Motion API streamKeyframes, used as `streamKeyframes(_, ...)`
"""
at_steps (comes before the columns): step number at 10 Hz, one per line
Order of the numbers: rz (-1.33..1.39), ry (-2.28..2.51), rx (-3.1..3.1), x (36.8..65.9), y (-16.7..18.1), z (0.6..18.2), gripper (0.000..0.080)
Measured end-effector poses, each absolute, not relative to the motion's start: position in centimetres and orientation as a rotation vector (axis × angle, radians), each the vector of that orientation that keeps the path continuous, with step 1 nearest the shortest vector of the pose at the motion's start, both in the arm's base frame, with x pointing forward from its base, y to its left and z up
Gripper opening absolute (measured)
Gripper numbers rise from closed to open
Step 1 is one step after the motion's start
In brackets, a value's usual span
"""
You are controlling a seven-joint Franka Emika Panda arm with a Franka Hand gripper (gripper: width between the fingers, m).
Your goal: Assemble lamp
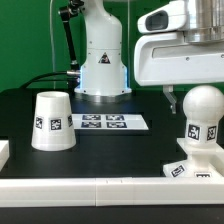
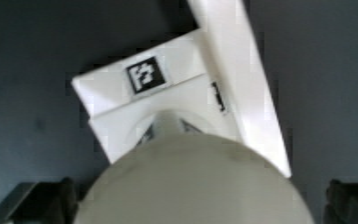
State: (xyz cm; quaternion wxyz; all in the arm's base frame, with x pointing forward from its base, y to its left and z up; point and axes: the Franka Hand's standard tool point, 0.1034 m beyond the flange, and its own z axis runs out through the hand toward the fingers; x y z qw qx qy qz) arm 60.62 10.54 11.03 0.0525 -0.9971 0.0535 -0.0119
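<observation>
The round white bulb (image 1: 203,108) stands upright on the neck of the flat square base (image 1: 190,168) at the exterior view's right, near the front wall. My gripper (image 1: 198,96) hangs just over the bulb, with one finger (image 1: 170,98) showing beside it. In the wrist view the bulb (image 2: 190,185) fills the space between my fingers (image 2: 44,203), with a dark gap on each side, so the gripper (image 2: 194,205) is open. The base (image 2: 158,90) with its tag lies beneath. The cone shade (image 1: 52,121) stands alone at the exterior view's left.
The marker board (image 1: 103,122) lies flat mid-table in front of the robot's pedestal (image 1: 100,62). A low white wall (image 1: 100,186) runs along the front edge. A white block (image 1: 3,152) sits at the exterior view's far left.
</observation>
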Motion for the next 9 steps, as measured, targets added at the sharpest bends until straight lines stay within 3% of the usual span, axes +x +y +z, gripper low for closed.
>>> streamKeyframes(9, -0.085, -1.097, -2.909, 60.85, 10.42, 11.11, 0.0698)
